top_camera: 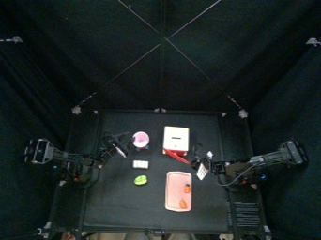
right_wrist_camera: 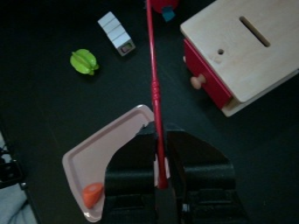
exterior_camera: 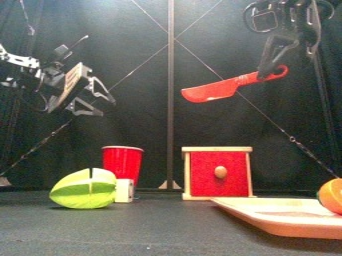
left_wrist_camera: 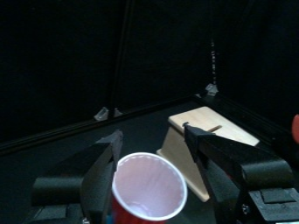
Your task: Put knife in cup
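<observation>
Clearly the right fingers [right_wrist_camera: 155,142] are clamped narrow on the knife [exterior_camera: 233,86], pinching it at 1 end, which we take for the handle. The blade juts out from them level, high above the table [exterior_camera: 147,222]. From the right wrist it shows edge-on as a thin red strip running straight ahead of the fingers, over the tray [right_wrist_camera: 107,159] and beside the red-and-white box [right_wrist_camera: 239,52].

We judge it a light, stiff plastic toy. It does not sag under its own length, though its smooth, thin sides could let it pivot or slip in the pinch. A hold nearer the middle would steady it, but the end grip leaves the blade free to go in tip first.

The cup [left_wrist_camera: 149,185] stands upright directly beneath the left fingers [exterior_camera: 70,92], which hang spread wide above it and do not touch it. It also looks light and easy to tip.
</observation>
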`<state>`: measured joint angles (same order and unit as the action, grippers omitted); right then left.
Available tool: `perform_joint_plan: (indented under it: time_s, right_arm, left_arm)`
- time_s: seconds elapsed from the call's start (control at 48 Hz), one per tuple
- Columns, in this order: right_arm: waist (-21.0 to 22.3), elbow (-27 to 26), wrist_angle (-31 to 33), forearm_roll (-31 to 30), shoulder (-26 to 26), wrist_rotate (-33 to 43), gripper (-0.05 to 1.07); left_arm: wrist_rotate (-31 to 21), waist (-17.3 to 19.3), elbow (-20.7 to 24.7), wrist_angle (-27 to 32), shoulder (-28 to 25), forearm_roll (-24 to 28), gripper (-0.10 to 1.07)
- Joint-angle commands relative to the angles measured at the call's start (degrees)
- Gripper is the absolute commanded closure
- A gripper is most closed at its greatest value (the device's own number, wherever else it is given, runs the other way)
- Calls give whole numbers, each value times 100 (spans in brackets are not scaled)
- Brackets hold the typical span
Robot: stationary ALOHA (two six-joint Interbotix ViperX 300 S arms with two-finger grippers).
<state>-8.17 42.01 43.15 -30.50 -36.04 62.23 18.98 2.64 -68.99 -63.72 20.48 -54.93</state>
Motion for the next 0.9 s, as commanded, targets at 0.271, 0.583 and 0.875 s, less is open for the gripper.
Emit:
perform_joint_plan:
  time_s: [0.271,0.583,0.875]
  right_arm:
    - [1371,-1389,141,1468,378,-1907,77]
    - [1995,-2338,835,2487,1151,-3287,77]
    - [2646,-3393,1529,3788,1890,-4658,77]
  left_arm:
    - [0,44,-457,659,826,26,6]
    - [0,97,-624,1292,1336,114,6]
    - [-9,501,-861,1512,1327,-105,6]
